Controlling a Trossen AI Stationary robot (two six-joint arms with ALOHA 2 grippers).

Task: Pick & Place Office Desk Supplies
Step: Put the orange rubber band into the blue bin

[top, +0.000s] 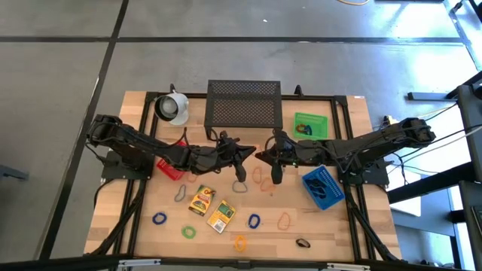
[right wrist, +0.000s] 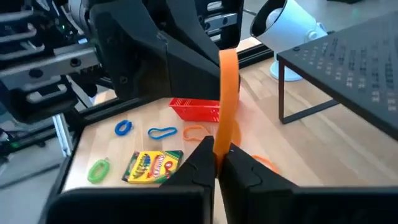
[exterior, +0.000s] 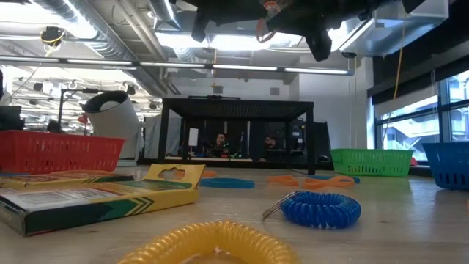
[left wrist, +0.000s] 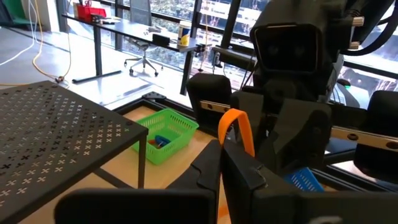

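Both arms' jaws pinched on one orange band (right wrist: 226, 93) mid-air above desk (top: 331, 226); left should release cleanly, right keeps firm hold.

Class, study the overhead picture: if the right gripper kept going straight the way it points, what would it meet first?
Most likely the left gripper, which faces the right gripper across the orange loop both pinch; depth is hard to judge.

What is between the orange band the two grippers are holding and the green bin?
The right gripper. Both the left gripper and the right gripper are shut on the orange band, held above the table. The green bin sits beyond the right gripper, beside the black mesh stand.
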